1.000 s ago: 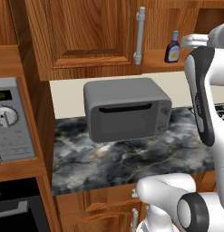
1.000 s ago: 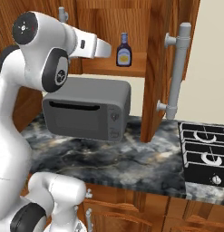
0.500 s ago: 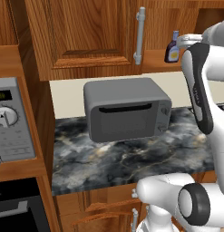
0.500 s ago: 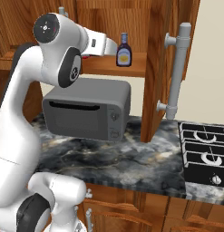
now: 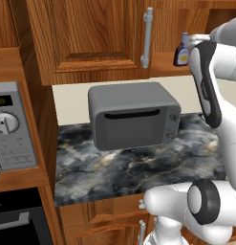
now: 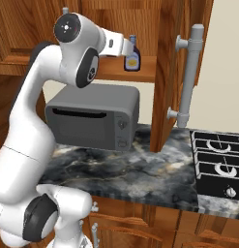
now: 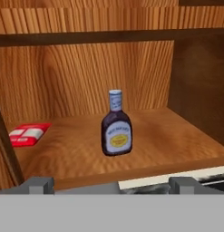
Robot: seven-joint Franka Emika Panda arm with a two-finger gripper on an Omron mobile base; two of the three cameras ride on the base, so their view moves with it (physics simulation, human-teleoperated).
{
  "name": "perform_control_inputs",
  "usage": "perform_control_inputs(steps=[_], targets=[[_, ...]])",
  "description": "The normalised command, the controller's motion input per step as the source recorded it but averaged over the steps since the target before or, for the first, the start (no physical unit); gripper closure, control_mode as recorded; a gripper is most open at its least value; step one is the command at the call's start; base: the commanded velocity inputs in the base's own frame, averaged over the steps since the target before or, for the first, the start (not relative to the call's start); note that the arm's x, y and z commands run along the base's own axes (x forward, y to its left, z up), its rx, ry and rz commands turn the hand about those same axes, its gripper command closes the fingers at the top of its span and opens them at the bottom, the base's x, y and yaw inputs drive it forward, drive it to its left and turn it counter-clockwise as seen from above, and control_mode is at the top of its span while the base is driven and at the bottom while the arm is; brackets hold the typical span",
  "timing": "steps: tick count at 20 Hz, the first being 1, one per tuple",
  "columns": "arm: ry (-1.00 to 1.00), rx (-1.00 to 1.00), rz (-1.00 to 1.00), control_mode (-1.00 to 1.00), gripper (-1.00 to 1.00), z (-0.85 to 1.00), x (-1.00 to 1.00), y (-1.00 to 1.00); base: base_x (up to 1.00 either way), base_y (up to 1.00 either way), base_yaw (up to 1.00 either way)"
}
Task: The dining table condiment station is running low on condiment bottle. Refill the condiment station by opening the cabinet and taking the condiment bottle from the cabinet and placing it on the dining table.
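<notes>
Open cabinet (image 7: 86, 77), condiment bottle (image 7: 116, 125) upright, gripper (image 7: 111, 185) spread

The condiment bottle (image 7: 116, 129), dark purple with a blue cap and pale label, stands upright mid-shelf inside the cabinet (image 7: 81, 72). That reddish-brown wooden cabinet is open, its door (image 6: 171, 68) swung out at the bottle's 3 o'clock.

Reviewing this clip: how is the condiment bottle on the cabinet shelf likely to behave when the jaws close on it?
The condiment bottle looks rigid, so it should not deform. It stands upright with a narrow neck above a wider body, so a high nudge might tip it. Its smooth, rounded sides may slip or twist in a loose grip.
</notes>
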Motion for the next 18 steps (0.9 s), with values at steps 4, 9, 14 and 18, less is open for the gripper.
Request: perform_control_inputs(steps=[4,9,14,18], targets=[[0.00,0.00,0.00,-1.00,-1.00,-0.07,0.31,0.00,0.00,0.00,0.00],[0.00,0.00,0.01,-1.00,-1.00,-0.08,0.32,-0.05,0.00,0.00,0.00],[0.00,0.00,0.01,-1.00,-1.00,-0.05,0.33,-0.12,0.00,0.00,0.00],[0.00,0.00,0.01,-1.00,-1.00,-0.03,0.32,-0.15,0.00,0.00,0.00]])
